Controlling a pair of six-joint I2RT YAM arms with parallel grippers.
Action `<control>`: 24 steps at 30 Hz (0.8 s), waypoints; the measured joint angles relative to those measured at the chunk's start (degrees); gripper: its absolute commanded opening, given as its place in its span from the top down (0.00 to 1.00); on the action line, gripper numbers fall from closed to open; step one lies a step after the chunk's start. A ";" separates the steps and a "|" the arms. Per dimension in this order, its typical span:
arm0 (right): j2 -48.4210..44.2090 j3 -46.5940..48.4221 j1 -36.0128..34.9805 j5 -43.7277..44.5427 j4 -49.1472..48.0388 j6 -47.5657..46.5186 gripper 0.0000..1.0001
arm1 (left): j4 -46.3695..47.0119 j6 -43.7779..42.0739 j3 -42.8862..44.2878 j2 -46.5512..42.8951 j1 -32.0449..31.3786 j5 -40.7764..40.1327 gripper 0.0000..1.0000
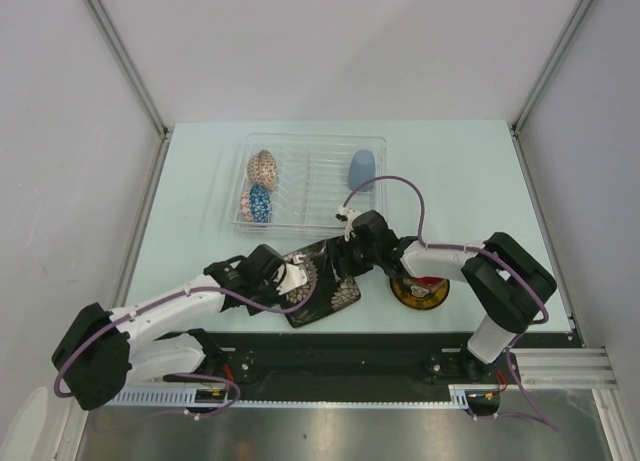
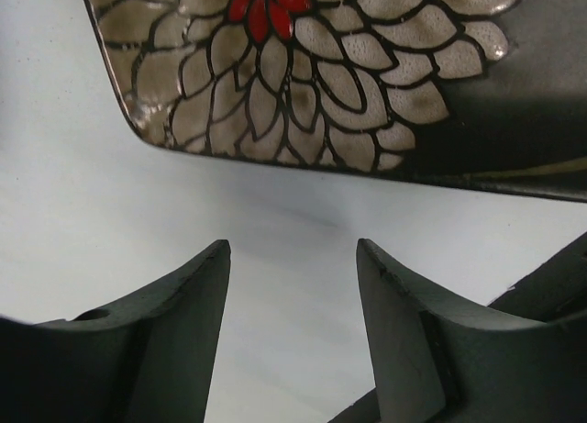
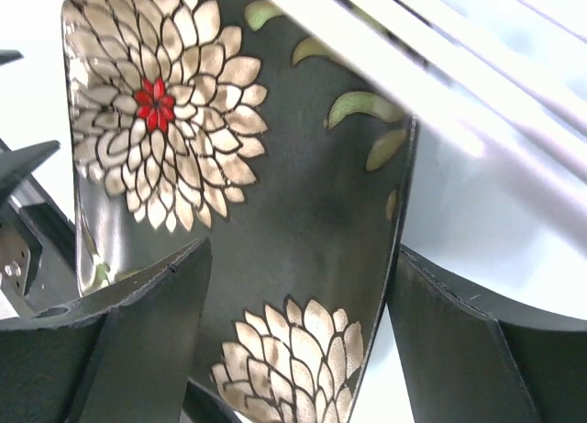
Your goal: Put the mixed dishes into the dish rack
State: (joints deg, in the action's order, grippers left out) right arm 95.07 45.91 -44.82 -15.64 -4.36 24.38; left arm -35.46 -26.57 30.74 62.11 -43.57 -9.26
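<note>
Fingers [image 2: 170, 336] of my left gripper [image 2: 293, 249] — apart, just short of black square glazed floral plate [image 1: 322, 281] corner. Right gripper [image 3: 303, 249] — fingers spread, straddling that plate's edge. Clear ridged plastic dish rack [image 1: 310, 176] just beyond plate.

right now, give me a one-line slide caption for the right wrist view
Open right gripper poised at the black square floral plate, jaws spread to either side of it.
</note>
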 measured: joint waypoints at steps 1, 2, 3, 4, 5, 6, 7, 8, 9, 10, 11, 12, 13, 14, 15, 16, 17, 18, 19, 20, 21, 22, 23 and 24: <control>0.44 0.09 0.07 -0.37 -0.87 0.02 0.23 | 0.46 0.02 0.00 0.68 0.00 0.02 0.38; 0.83 0.15 0.11 -0.59 -1.75 0.07 0.23 | 0.81 0.02 0.00 1.16 0.00 0.02 0.38; 1.25 0.26 0.17 -0.98 -2.54 0.07 0.25 | 1.22 0.02 0.02 1.84 0.00 0.04 0.38; 1.64 0.37 0.22 -1.33 -3.23 0.11 0.25 | 1.73 0.09 0.13 2.62 0.00 0.07 0.39; 2.03 0.44 0.28 -1.68 -3.96 0.15 0.27 | 2.23 0.15 0.42 3.74 0.00 0.15 0.39; 2.23 0.44 0.33 -1.95 -4.37 0.15 0.28 | 2.62 0.26 0.63 4.55 0.00 0.26 0.39; 2.45 0.44 0.37 -2.19 -4.70 0.15 0.29 | 3.10 0.61 1.03 5.53 0.02 0.50 0.39; 2.62 0.44 0.48 -2.49 -4.98 0.13 0.31 | 3.58 0.83 1.51 6.56 0.02 0.57 0.39; 2.75 0.44 0.55 -2.71 -5.18 0.15 0.33 | 4.17 1.07 1.99 7.54 0.04 0.63 0.39; 2.80 0.44 0.68 -2.84 -5.20 0.11 0.34 | 3.87 1.11 2.54 8.39 0.04 0.55 0.39; 2.89 0.44 0.85 -3.08 -5.20 0.04 0.38 | 3.63 1.18 2.80 9.03 0.04 0.55 0.40; 2.93 0.44 1.05 -3.26 -5.16 -0.02 0.39 | 3.43 1.29 3.08 9.49 0.11 0.55 0.39; 2.97 0.44 1.14 -3.37 -5.11 -0.15 0.40 | 3.02 1.57 3.54 10.08 0.20 0.50 0.40; 2.99 0.42 1.33 -3.48 -4.96 -0.15 0.41 | 2.93 1.62 3.63 10.25 0.22 0.48 0.40; 2.99 0.42 1.51 -3.82 -4.76 -0.35 0.41 | 2.71 1.77 3.91 10.64 0.24 0.46 0.40; 2.97 0.42 1.64 -4.24 -4.50 -0.68 0.41 | 2.49 2.01 4.13 10.95 0.26 0.42 0.40; 2.89 0.42 1.77 -4.66 -4.26 -1.03 0.42 | 2.34 2.10 4.31 11.17 0.26 0.39 0.40; 2.75 0.39 1.97 -5.33 -3.78 -1.42 0.42 | 2.23 2.12 4.48 11.43 0.33 0.28 0.40; 2.56 0.39 2.19 -6.10 -3.26 -1.79 0.42 | 2.16 2.14 4.61 11.63 0.37 0.17 0.40; 2.19 0.26 2.58 -7.45 -2.38 -2.12 0.42 | 2.12 2.16 4.74 11.82 0.42 -0.04 0.40; 1.73 0.15 2.93 -8.39 -1.70 -2.21 0.42 | 2.14 2.16 4.90 12.07 0.46 -0.26 0.40; 1.20 -0.09 3.34 -9.75 -0.87 -2.19 0.42 | 2.14 2.21 5.07 12.24 0.46 -0.50 0.40; 0.57 -0.28 3.74 -11.19 0.09 -2.14 0.41 | 2.25 2.25 5.18 12.50 0.48 -0.74 0.40; -0.15 -0.48 4.02 -12.37 0.79 -2.10 0.41 | 2.32 2.29 5.31 12.68 0.48 -0.98 0.40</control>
State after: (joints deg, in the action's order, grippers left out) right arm 94.91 45.43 -40.80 -28.01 -3.57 22.28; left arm -33.15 -24.27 36.05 74.78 -43.09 -10.24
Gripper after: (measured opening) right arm 0.584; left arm 0.600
